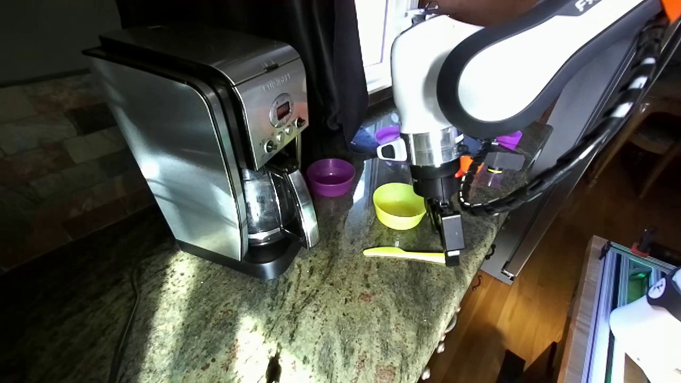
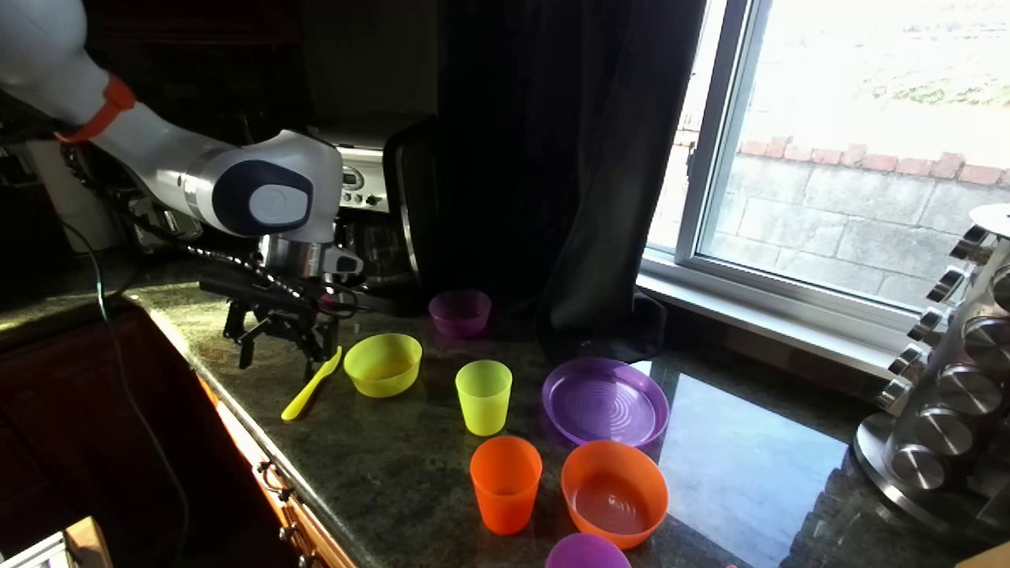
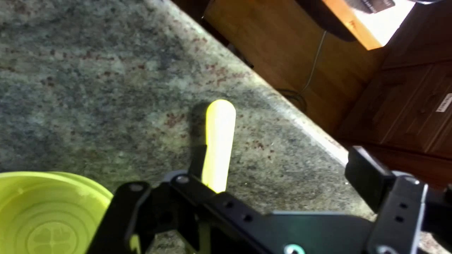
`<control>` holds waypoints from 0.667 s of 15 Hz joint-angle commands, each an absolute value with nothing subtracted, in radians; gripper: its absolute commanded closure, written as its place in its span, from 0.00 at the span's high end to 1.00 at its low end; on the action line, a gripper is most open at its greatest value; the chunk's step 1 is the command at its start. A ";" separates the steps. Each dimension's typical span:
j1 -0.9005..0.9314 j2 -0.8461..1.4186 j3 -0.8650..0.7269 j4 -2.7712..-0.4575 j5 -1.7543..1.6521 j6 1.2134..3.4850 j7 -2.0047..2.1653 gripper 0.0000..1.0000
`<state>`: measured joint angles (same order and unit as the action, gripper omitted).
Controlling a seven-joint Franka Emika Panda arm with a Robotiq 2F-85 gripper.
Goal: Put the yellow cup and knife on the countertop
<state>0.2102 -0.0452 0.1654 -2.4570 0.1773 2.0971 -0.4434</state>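
Gripper, spread wide, hangs near the slim, bright yellow knife with rounded end.

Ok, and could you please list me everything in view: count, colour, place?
Countertop: 1, greenish, below window
Bowls: 3, yellow bowl, purple bowl, orange bowl, on countertop
Cups: 2, yellow cup, orange cup, on countertop
Knife: 1, yellow, beside yellow bowl
Plate: 1, purple, beside orange bowl
Unclear item: 1, purple, near orange bowl, cropped
Coffee maker: 1, silver, beside purple bowl
Window: 1, pale frame, behind countertop
Curtain: 1, black, beside window
Jar rack: 1, silver, near window
Floor: 1, brown, below countertop
Arm: 1, white, above countertop
Gripper: 1, black, open near knife
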 commanded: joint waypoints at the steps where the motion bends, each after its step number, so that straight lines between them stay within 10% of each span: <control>1: 0.205 -0.124 0.162 -2.446 0.220 1.975 -0.457 1.00; 10: 0.118 -0.353 0.048 -2.451 0.053 2.054 -0.452 1.00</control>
<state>0.1615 -0.2749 0.0978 -2.4318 0.1192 2.0109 -0.4463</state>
